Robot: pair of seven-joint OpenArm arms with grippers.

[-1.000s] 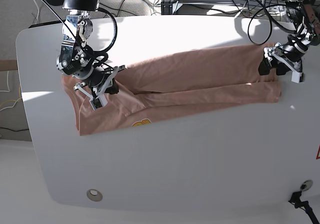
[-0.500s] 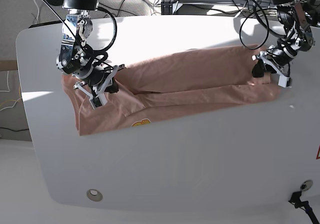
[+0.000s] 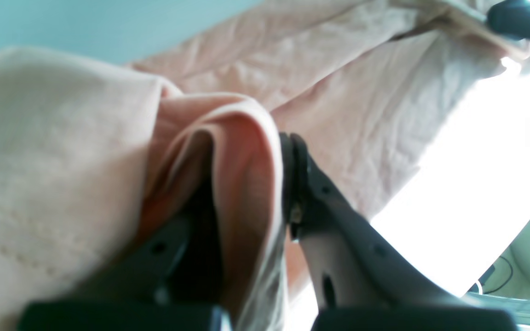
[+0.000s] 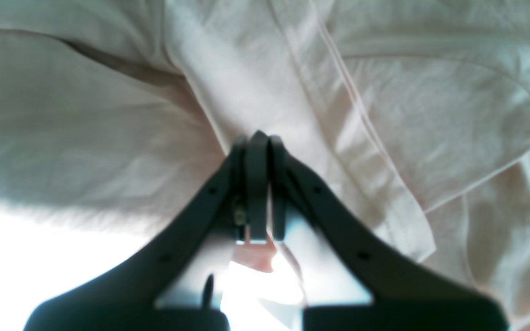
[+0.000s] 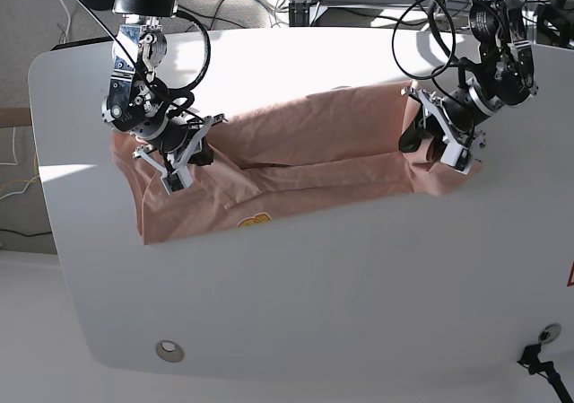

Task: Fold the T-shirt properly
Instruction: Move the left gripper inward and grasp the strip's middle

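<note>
T-shirt (image 5: 314,147): salmon-pink woven-looking cotton cloth, matt, soft, finely creased; stitched hem lines show along its folded edges in the left wrist view; a small yellow printed graphic (image 5: 254,221) sits flat on the cloth near the cloth's front edge.

Table (image 5: 296,304): white, smooth, hard top with a slight sheen, glaring where light falls.

Left gripper (image 5: 439,143) and right gripper (image 5: 179,156): black matt plastic fingers with white plastic brackets; small screw heads set in the fingers.

Cables (image 5: 193,39): black, smooth, rubbery sheath.
</note>
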